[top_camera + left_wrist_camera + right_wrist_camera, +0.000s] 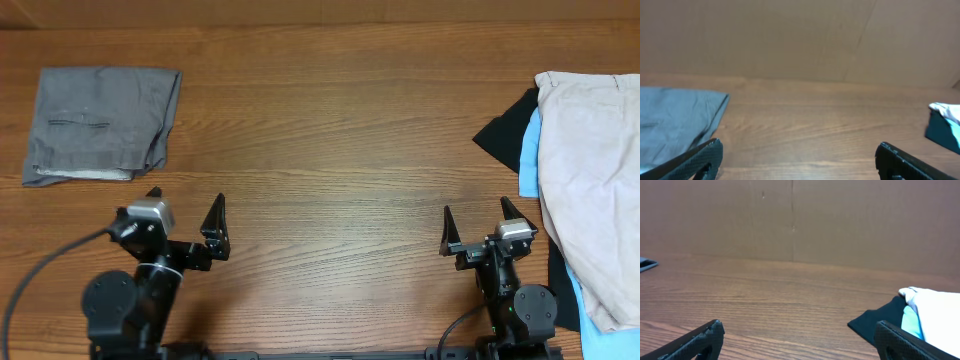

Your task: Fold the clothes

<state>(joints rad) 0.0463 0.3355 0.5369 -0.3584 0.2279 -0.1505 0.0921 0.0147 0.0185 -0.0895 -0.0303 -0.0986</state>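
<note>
Folded grey shorts point(100, 125) with a slit pocket lie at the table's far left; the left wrist view shows their edge point(675, 120). At the right edge is a pile of clothes: a beige piece point(595, 180) on top, light blue point(529, 160) and black point(505, 135) pieces beneath. The right wrist view shows the same pile, with the black piece point(877, 322) lowest. My left gripper point(186, 215) stands open near the front edge, below the shorts, holding nothing. My right gripper point(479, 222) is open too, just left of the pile, empty.
A brown cardboard wall point(790, 220) rises behind the wooden table point(330, 150). The bare wood stretches between the shorts and the pile. A grey cable point(40, 275) trails from the left arm's base at the front left.
</note>
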